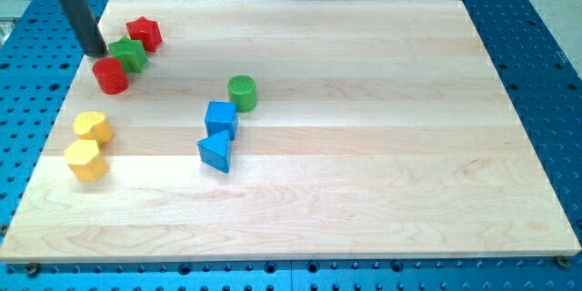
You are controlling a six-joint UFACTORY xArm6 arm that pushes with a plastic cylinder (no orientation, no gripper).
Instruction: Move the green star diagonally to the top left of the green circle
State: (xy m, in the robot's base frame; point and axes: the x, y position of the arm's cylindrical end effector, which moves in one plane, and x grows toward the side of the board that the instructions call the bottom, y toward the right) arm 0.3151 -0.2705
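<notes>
My tip [98, 53], a bare rod holding nothing, is seen touching the left edge of the green star [128, 55] at the board's far left, well apart from the green circle [242, 93], where the red star [144, 33] and red circle [110, 75] beside it risk being dragged along.

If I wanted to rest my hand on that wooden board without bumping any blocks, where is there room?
The whole right half of the board is bare, from the green circle rightward, and so is the strip along the bottom. The left is crowded: my tip sits beside the green star, red star and red circle, with two yellow blocks below and the blue cube and blue triangle mid-board.
</notes>
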